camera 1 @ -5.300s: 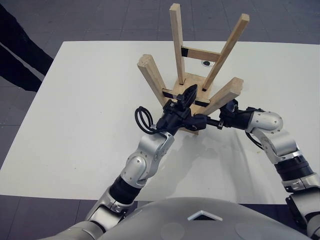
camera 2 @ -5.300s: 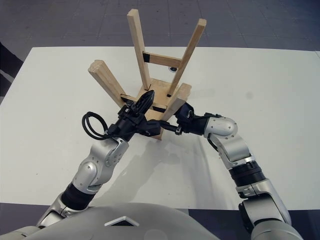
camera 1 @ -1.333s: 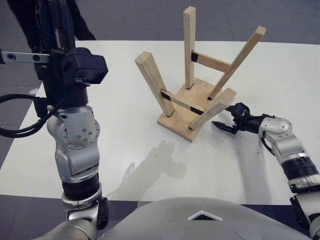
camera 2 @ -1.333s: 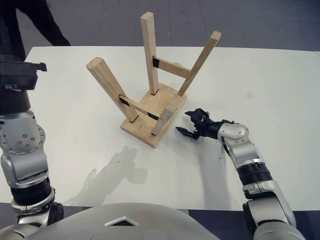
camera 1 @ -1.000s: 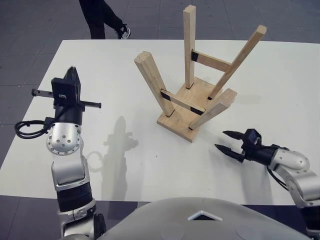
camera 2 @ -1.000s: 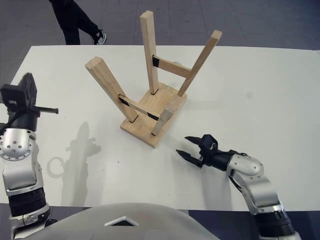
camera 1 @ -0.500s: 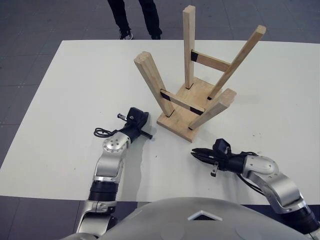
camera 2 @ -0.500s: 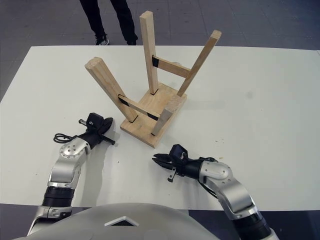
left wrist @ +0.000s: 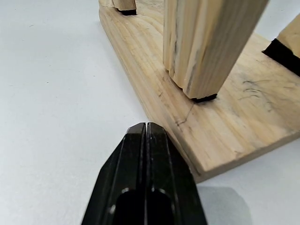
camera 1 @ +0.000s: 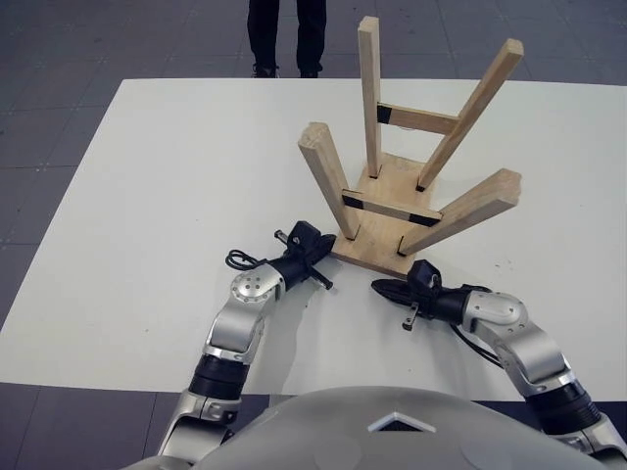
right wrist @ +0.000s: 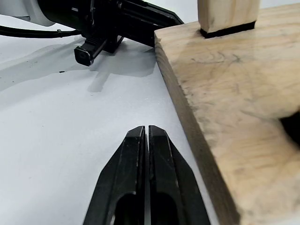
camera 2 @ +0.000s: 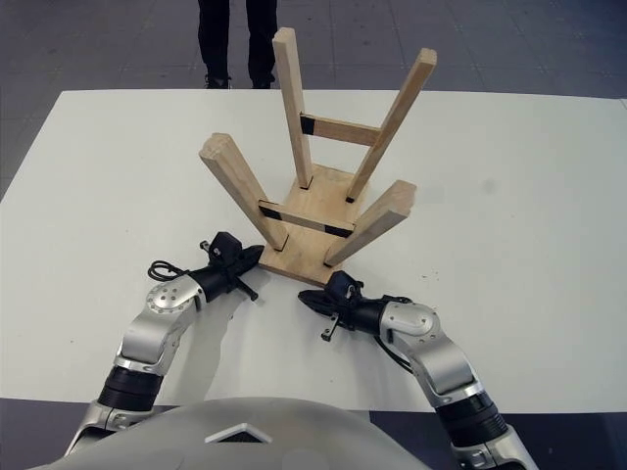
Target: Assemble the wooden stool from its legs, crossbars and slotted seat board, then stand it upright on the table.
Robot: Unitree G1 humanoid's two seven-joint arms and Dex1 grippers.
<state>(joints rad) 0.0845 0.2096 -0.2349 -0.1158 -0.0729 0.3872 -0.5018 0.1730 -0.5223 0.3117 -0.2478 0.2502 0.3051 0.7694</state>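
Right wrist view: the right hand (right wrist: 147, 130) lies low on the counter (right wrist: 56, 117), its two fingers pressed together with nothing between them. The tips are just beside the near edge of the seat board (right wrist: 225, 89); whether they touch the wood cannot be told. The left hand (left wrist: 146, 127) is likewise closed and empty, its tip just beside the board's edge, below the nearest leg.

Layout from the head views: the stool (camera 1: 392, 176) stands inverted at mid-counter. The seat board lies flat on the surface, four legs (camera 1: 328, 181) point up and splay outward, and two crossbars (camera 1: 416, 119) sit between pairs of legs. Taking the board as the dial, the left hand is at 8 o'clock, by the corner, and the right hand at 6 o'clock.

Assessment: assembly appears complete; the remaining step is the turn-over.

Recommended procedure:
1. Closed tips cannot grip. Either slide both under the near edge as wedges, or spread the fingers and take one leg in each hand.
2. Raise both sides at an equal rate; uneven lift will likely swing the stool about one corner.
3. Hold the legs low, close to the board. The joints look press-fitted, and a pull at the far ends could draw a leg from its slot.
4. Set all four leg ends down together.
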